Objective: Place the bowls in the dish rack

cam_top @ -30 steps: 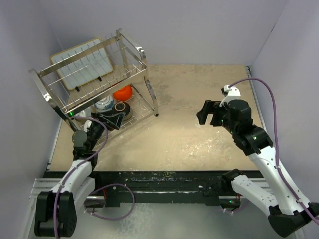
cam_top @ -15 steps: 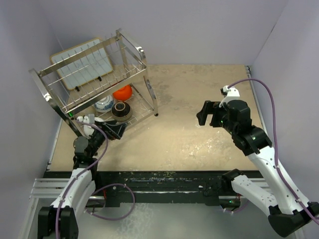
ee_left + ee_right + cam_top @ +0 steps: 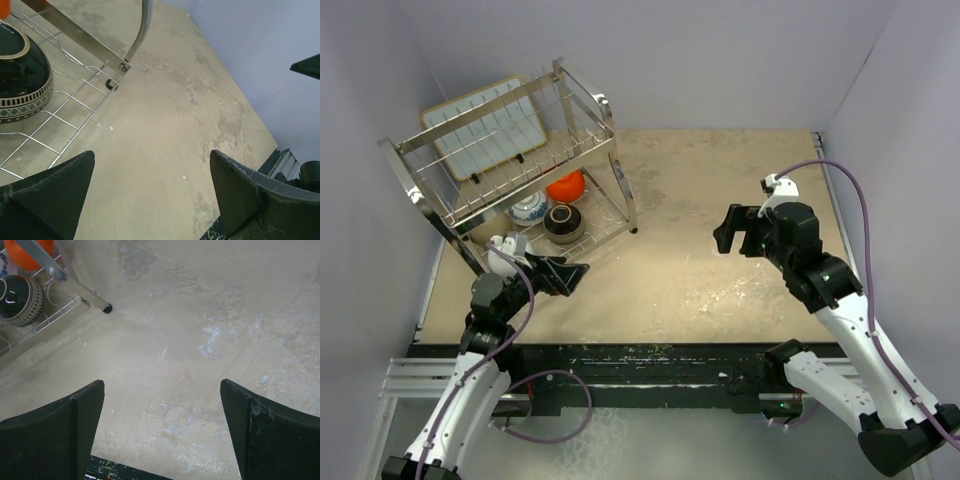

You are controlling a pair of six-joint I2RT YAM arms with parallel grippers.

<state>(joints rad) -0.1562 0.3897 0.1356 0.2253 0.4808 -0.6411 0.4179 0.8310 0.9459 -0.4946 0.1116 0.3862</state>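
Note:
The dish rack (image 3: 510, 160) of shiny wire stands at the back left with a pale tray (image 3: 485, 125) in its upper tier. On its lower tier sit the orange-red bowl (image 3: 566, 185), the blue-and-white bowl (image 3: 529, 209) and the dark brown bowl (image 3: 562, 222). The dark bowl also shows in the left wrist view (image 3: 20, 75) and the right wrist view (image 3: 21, 300). My left gripper (image 3: 572, 276) is open and empty, just in front of the rack. My right gripper (image 3: 732, 228) is open and empty above the table's right half. A beige bowl is partly in view on the rack's lower tier.
The rack's front leg (image 3: 117, 75) stands on the beige table (image 3: 720, 280). Pale walls close in the table at the back and both sides. The table's near edge (image 3: 130, 472) runs below my right gripper.
My left gripper has drawn back out of the rack's lower tier toward the near edge, leaving the dark brown bowl inside. The right arm has not moved.

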